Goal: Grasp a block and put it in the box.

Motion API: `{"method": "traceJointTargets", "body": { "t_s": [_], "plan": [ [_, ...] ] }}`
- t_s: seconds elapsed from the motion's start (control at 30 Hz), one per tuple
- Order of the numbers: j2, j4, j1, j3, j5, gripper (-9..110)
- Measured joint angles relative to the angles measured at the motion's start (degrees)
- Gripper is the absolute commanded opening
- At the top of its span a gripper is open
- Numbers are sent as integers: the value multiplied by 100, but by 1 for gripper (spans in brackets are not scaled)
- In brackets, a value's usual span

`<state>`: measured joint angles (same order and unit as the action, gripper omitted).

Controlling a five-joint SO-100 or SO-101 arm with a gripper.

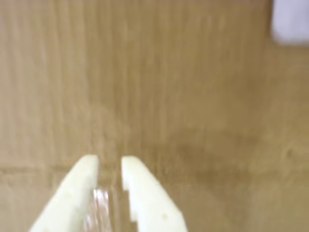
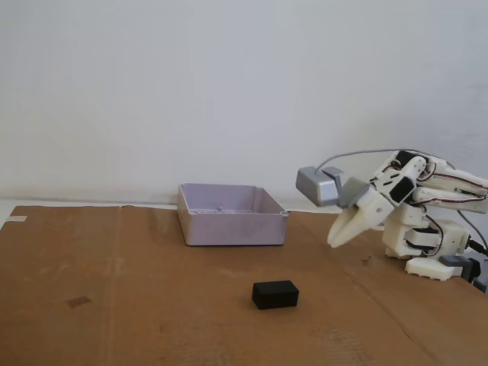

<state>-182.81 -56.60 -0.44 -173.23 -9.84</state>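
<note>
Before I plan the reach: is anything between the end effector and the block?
Nothing visible. In the fixed view only bare cardboard lies between the end effector and the block; the box sits farther back.

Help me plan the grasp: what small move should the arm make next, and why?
Probably swing the gripper left and down toward the block. It holds nothing, its fingers nearly closed, and the block lies on the cardboard in front of the box.

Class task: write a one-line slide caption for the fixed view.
White robot gripper hovers empty above brown cardboard, small matte black block lying before the pale lavender-grey plastic box.
</note>
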Motion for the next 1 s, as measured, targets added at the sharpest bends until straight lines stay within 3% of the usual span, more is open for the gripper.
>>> {"method": "traceJointTargets", "body": {
  "t_s": [1.0],
  "plan": [
    [2470,1969,-211,1450,0,5]
  ]
}}
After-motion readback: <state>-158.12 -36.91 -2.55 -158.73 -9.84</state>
